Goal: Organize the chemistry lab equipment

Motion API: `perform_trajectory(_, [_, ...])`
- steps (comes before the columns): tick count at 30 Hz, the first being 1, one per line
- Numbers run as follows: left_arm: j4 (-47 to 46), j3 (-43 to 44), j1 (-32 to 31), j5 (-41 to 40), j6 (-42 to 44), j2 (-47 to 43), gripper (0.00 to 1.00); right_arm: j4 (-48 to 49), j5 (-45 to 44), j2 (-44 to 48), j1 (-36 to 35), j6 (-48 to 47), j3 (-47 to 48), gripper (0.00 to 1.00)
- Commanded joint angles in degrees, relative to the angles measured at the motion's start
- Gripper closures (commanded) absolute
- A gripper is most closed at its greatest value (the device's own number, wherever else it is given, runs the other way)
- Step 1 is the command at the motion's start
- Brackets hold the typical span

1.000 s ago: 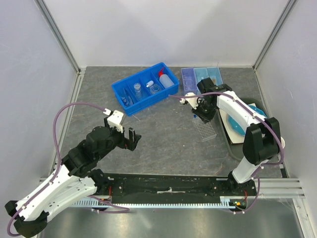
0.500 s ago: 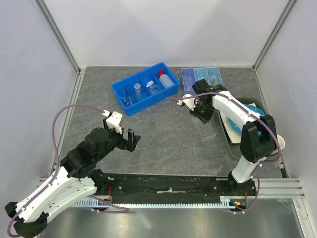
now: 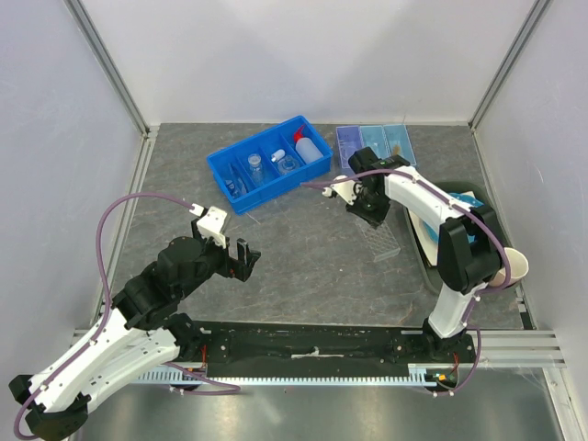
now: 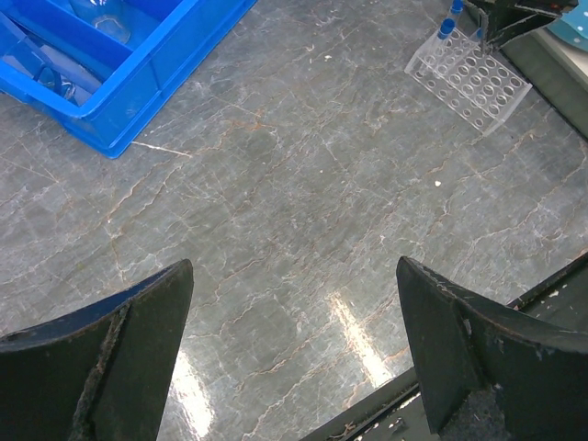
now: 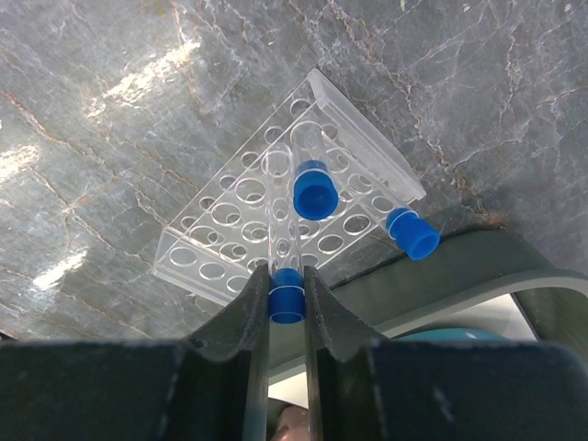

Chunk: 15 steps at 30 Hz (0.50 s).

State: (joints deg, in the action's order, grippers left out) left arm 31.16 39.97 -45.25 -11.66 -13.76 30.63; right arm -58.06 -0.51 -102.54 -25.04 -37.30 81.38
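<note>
My right gripper [image 5: 286,303] is shut on the blue cap of a clear test tube [image 5: 280,243]. The tube's glass body points down at the clear tube rack [image 5: 220,230]. Two more blue-capped tubes [image 5: 313,193] stand in that rack, one of them leaning at its edge. From above, the right gripper [image 3: 367,204] hangs over the rack's [image 3: 386,241] far end. The blue bin [image 3: 241,195] holds the red-capped squeeze bottle [image 3: 310,147] and small glass flasks [image 3: 255,167]. My left gripper [image 3: 237,254] hovers open over bare table, its fingers [image 4: 138,349] wide apart.
A clear compartment box [image 3: 372,142] lies at the back right. A dark tray [image 3: 432,268] by the right wall carries the teal plate [image 3: 473,204], partly hidden by my right arm. A beige cup [image 3: 516,266] sits near that arm's elbow. The left wrist view shows the bin [image 4: 138,92] and the rack [image 4: 469,84].
My right gripper has shifted a little to the far left over the rack with the tube in it, and the arm's swing has uncovered the cup. The left arm has barely moved.
</note>
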Motion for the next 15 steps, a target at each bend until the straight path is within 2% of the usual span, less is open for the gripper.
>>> perform_trajectory(1, [-0.75,0.02,0.43,0.32,0.93,-0.31,0.03,-1.08,-2.30,-2.04,-0.71,0.30,3.43,0.83])
perform_trajectory(3, [-0.75,-0.06,0.43,0.32,0.93,-0.31,0.03,-1.44,-2.56,-2.66,-0.80,0.30,4.22,0.82])
perform_trajectory(15, [-0.75,0.02,0.43,0.41,0.93,-0.31,0.03,-1.62,-2.74,-3.11,-1.59,1.35,7.03,0.62])
